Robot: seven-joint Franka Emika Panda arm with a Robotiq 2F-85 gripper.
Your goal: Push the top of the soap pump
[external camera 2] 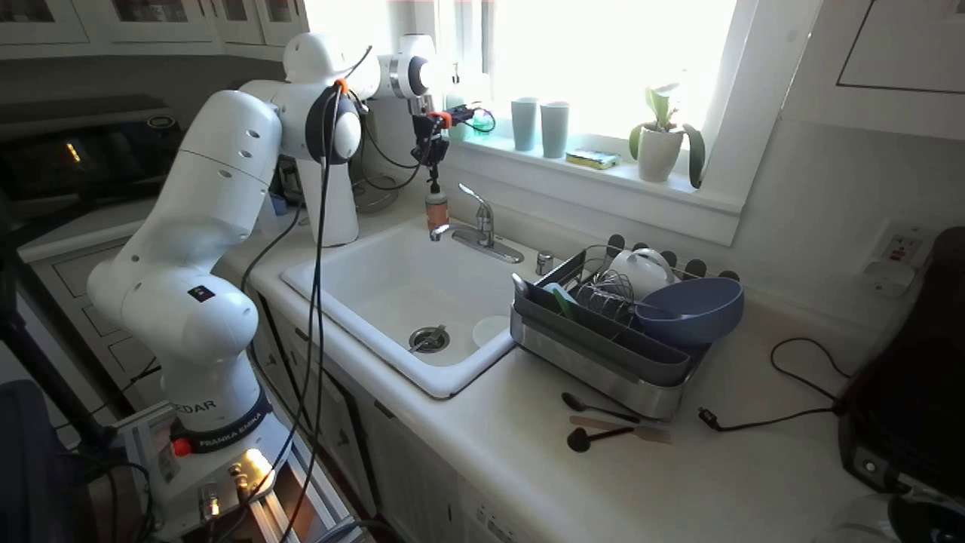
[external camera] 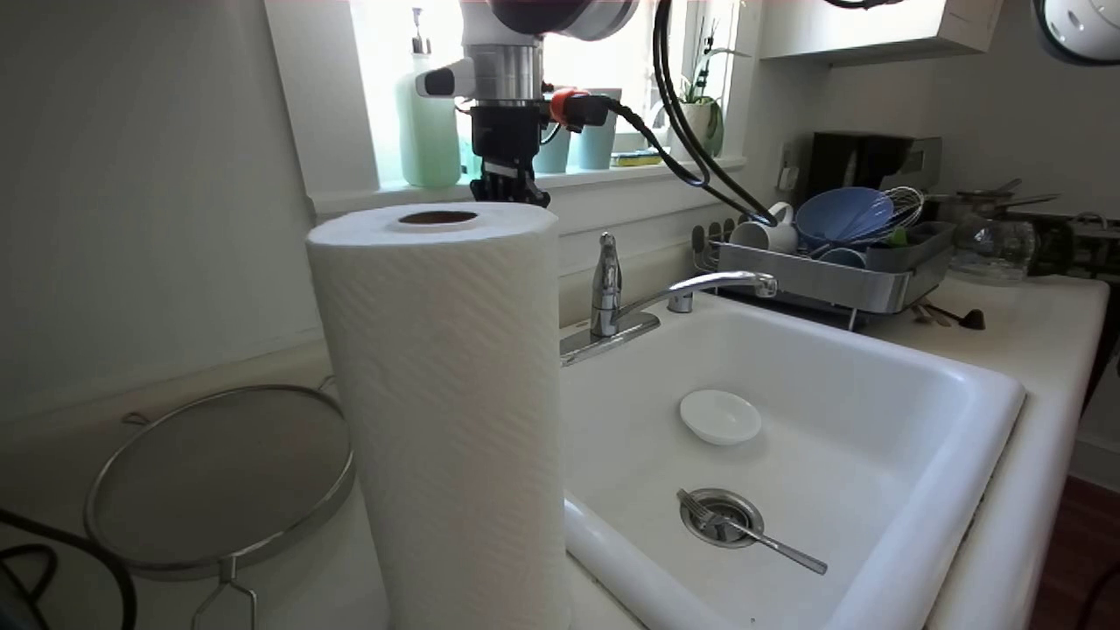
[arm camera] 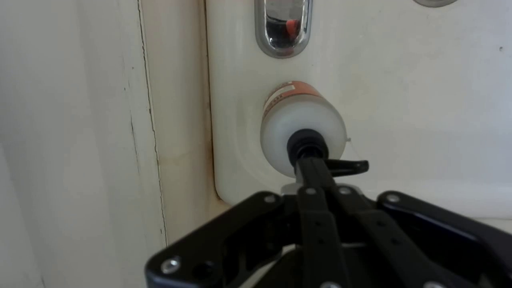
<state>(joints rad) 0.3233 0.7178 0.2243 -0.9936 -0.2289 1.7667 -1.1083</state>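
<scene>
A pump bottle [external camera 2: 437,213] with an orange label and black pump stands on the sink's back ledge beside the faucet. In the wrist view the white bottle [arm camera: 294,116] shows its black collar and nozzle [arm camera: 347,167], pointing right. My gripper [arm camera: 314,162] has its fingers together over the pump head; in an exterior view the gripper [external camera 2: 433,179] is directly above the bottle. Its tips cover the pump top and appear to touch it; how far it is pressed I cannot tell. A taller pale-green pump bottle [external camera: 429,131] stands on the windowsill, behind the wrist, apart from the fingers.
A paper towel roll [external camera: 446,394] hides the fingertips and black-pump bottle in an exterior view. The chrome faucet [external camera 2: 486,219] is beside the bottle. Teal cups [external camera 2: 525,124] and a potted plant [external camera 2: 657,154] stand on the sill. A dish rack [external camera 2: 603,351] stands beyond the sink.
</scene>
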